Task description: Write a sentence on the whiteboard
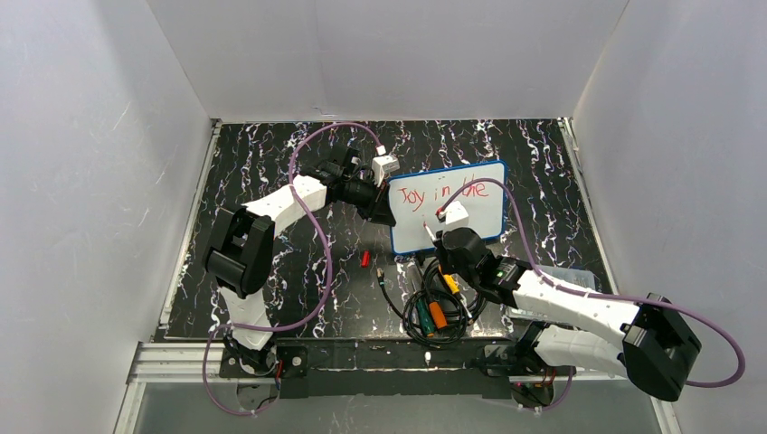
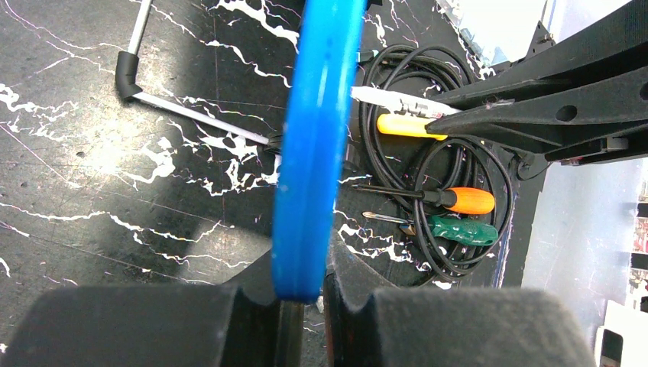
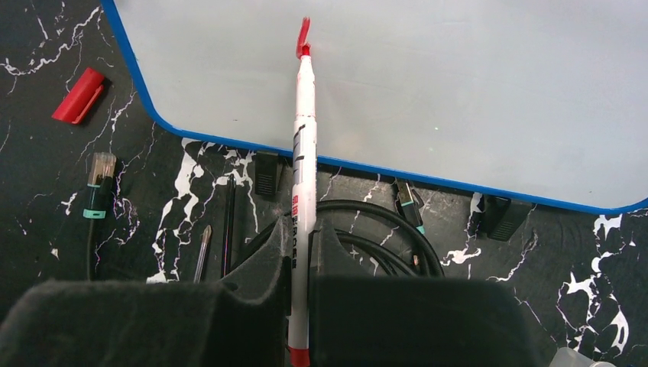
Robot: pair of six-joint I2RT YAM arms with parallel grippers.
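Top external view has the whiteboard (image 1: 484,226) sitting on the black marbled table (image 1: 271,163), toward the back and a bit right of centre, between the two arms. The left gripper (image 2: 302,302) is pinching the board's blue rim (image 2: 313,138) on its left edge. The left wrist view shows that rim wedged right between the two fingers, so that arm looks like it's just steadying the thing. The right gripper (image 3: 299,264) is clamped on a white marker (image 3: 304,153), with the red tip down on the board's surface in its lower left part. As for the sentence (image 1: 445,193), the top line is there in red and reads something like "Joy in the", three short words running across the upper part of the board. Under it there's only one little red stroke (image 3: 303,34) right at the pen tip in the right wrist view, so the second line looks barely started. Rough guess: well past halfway, with the last word or so left to write. The marker's red cap (image 3: 79,95) is lying on the table just off the board's corner. A tangle of black cables (image 1: 443,312) with a couple of screwdrivers (image 2: 466,200) sits by the board's near edge, close to the right arm.
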